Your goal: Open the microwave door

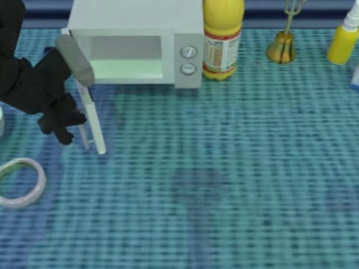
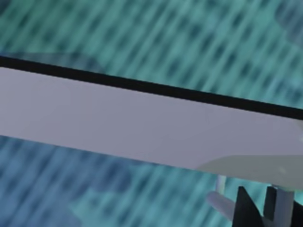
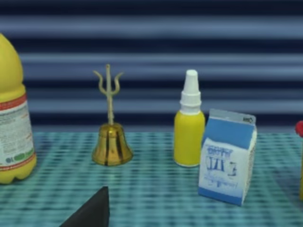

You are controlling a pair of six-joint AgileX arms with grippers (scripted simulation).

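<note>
Microwave (image 1: 140, 42) sat at table's far left, cavity exposed. Microwave door (image 1: 92, 120) stood swung out approx 90°, handle (image 1: 83, 134) at left gripper (image 1: 70, 126); can't tell if clenched. Risk: pulling further w/ door at hinge limit could drag the box. Right arm parked.

Matt plastic microwave (image 1: 140, 33), shiny brass bell (image 1: 281, 47), woven tablecloth (image 1: 235, 179).
</note>
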